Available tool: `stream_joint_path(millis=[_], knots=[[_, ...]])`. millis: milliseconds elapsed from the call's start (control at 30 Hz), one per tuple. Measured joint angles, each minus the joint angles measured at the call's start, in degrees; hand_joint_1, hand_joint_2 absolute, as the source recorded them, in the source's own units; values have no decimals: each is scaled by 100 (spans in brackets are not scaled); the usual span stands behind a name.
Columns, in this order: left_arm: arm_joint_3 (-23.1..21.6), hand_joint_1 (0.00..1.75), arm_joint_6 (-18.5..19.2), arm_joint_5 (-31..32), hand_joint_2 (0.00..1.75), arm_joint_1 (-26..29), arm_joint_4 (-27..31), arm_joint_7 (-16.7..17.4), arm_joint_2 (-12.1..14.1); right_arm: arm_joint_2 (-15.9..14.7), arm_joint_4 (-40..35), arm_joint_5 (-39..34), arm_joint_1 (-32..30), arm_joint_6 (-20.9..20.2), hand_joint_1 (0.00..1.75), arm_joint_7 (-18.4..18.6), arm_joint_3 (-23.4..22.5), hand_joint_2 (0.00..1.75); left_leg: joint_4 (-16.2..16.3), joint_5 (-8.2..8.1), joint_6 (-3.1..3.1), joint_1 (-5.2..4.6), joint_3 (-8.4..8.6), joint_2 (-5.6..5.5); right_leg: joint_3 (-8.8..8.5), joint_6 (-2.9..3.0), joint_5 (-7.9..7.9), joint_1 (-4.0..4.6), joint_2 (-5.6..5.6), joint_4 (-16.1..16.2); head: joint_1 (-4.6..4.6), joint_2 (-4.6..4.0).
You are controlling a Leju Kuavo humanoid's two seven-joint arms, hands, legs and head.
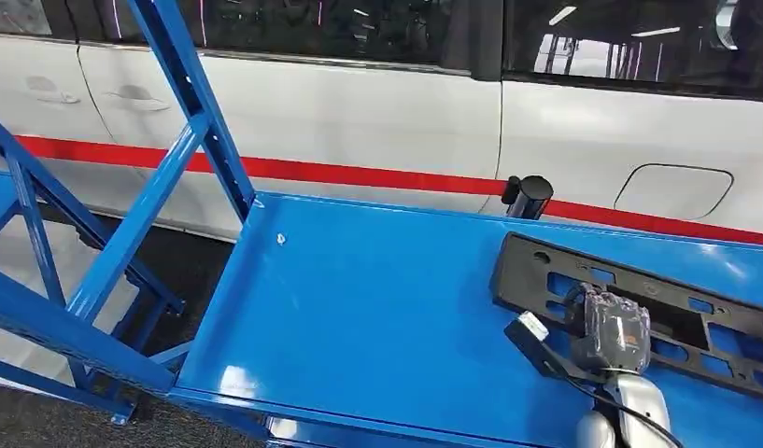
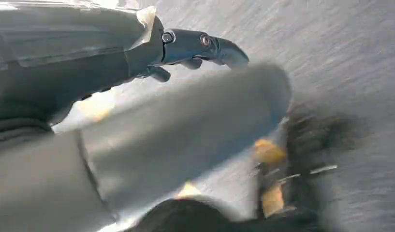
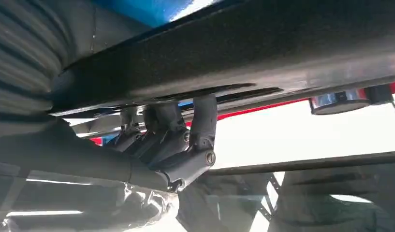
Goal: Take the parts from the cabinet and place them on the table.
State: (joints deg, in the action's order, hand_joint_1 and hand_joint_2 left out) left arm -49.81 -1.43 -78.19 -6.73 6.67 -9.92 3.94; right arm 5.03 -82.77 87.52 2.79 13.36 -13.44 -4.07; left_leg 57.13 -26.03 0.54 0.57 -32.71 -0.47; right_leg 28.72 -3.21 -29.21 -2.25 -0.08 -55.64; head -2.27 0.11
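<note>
White car body with a red stripe (image 1: 359, 173) behind a blue table (image 1: 359, 317); blue cabinet frame (image 1: 97, 252) at left. Right hand (image 1: 609, 331) fingers (image 3: 202, 125) curl up against the near edge of the long black slotted part (image 1: 639, 303), gripping it just above the table's right side. Left hand (image 2: 185, 48) hangs over blurred grey floor, fingers loosely curled, holding nothing.

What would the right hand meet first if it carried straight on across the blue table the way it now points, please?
Likely the white vehicle's side beyond the blue table; the right hand already holds the black part. Depth is unclear.
</note>
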Motion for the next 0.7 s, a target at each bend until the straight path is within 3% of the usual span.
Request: stream_joint_path(millis=[33,67,100,233,600,700], knots=[[-31,0,-338,77,175,-180,15,-491,-133,0,13,-31,86,-62,175,13,50,175,0,9,13,-5,-5,0,2,-12,8,-6,-2,0,-7,0],[-57,0,-557,145,175,-401,46,-764,-295,-2,20,-84,136,-99,175,96,125,175,-1,14,20,-9,-5,-8,-1,-13,9,-10,-17,0,-4,0],[-112,0,-624,206,175,-543,70,-791,-414,-15,9,-133,128,-95,175,163,184,175,-1,14,20,-9,0,-18,-13,-13,8,-9,-29,0,0,0],[-293,0,-604,313,175,-727,157,-677,-787,-120,-133,-302,-123,30,175,262,239,175,3,21,31,-16,-7,-32,-18,-17,11,-9,-35,0,18,0],[-413,0,-849,313,175,-902,192,-395,-1045,-420,-177,-223,-240,636,175,466,444,175,2,22,31,-16,-13,-22,-54,-28,17,-7,-22,-1,11,0],[-459,0,-672,320,175,-897,201,-411,-1078,-551,-179,-230,-195,758,175,498,536,175,2,22,32,-17,-13,-17,-55,-28,18,-7,-22,-1,11,0]])
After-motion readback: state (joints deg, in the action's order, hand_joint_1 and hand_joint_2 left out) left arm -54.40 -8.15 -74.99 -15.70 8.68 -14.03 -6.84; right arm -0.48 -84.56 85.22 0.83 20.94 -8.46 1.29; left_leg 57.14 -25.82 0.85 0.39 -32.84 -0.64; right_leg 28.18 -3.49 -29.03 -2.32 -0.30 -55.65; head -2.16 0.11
